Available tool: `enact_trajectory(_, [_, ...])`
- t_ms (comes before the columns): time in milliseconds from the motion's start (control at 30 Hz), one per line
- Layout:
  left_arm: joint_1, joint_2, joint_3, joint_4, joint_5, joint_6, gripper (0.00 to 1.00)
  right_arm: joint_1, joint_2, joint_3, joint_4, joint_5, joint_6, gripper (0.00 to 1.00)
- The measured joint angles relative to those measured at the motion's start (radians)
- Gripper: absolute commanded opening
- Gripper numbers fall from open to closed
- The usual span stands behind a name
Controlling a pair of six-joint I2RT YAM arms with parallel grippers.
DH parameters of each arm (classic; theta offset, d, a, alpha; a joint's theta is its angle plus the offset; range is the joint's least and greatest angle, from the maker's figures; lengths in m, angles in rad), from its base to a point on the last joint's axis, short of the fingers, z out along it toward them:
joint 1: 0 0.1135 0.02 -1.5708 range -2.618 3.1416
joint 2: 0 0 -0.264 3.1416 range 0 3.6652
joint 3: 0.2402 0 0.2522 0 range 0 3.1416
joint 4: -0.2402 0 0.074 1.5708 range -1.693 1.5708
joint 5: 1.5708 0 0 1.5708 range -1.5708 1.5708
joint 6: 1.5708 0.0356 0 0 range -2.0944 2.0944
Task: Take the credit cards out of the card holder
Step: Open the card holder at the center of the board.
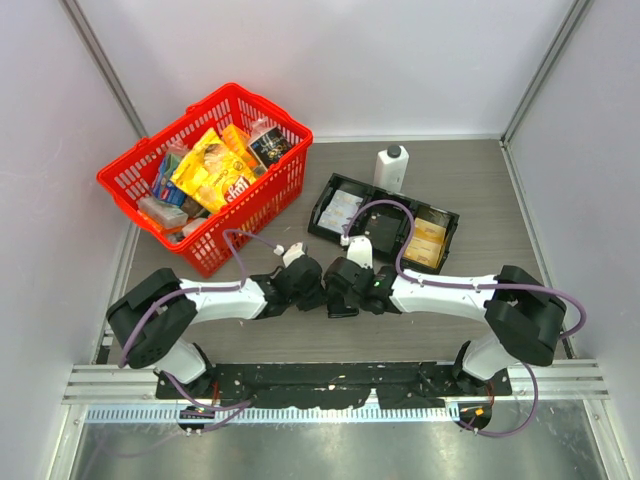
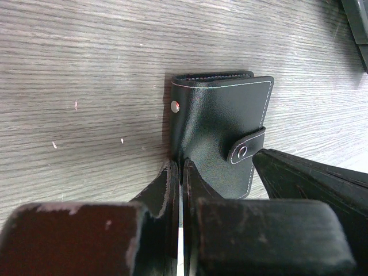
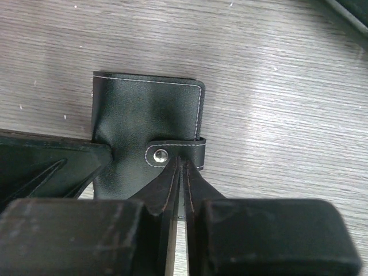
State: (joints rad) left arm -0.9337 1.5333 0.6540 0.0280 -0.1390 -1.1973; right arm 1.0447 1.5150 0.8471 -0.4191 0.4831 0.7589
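The card holder (image 2: 221,126) lies closed on the table (image 2: 86,69), mid-near, between both arms. The left gripper (image 2: 179,172), jaws pressed together, touches its left side; the right gripper (image 3: 179,167), likewise closed, meets the snap tab (image 3: 172,152), so it sits better placed to unfasten

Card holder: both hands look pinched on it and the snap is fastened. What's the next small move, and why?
Probably lift the right hand a little to pop the snap tab open, while the left hand pins the opposite edge. The card holder lies closed, its tab fastened. The right hand seems shut on the tab, and no cards show yet.
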Motion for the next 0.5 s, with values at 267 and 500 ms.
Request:
enact_trajectory(267, [-0.015,-0.002,0.001,-0.003,-0.024,-0.005,0.00,0.000,-0.007,-0.002,0.060,-0.048,-0.023,0.34])
enact_trajectory(500, [-0.016,-0.003,0.001,-0.012,-0.027,-0.026,0.00,-0.015,0.040,0.010,0.077,-0.032,-0.021,0.36])
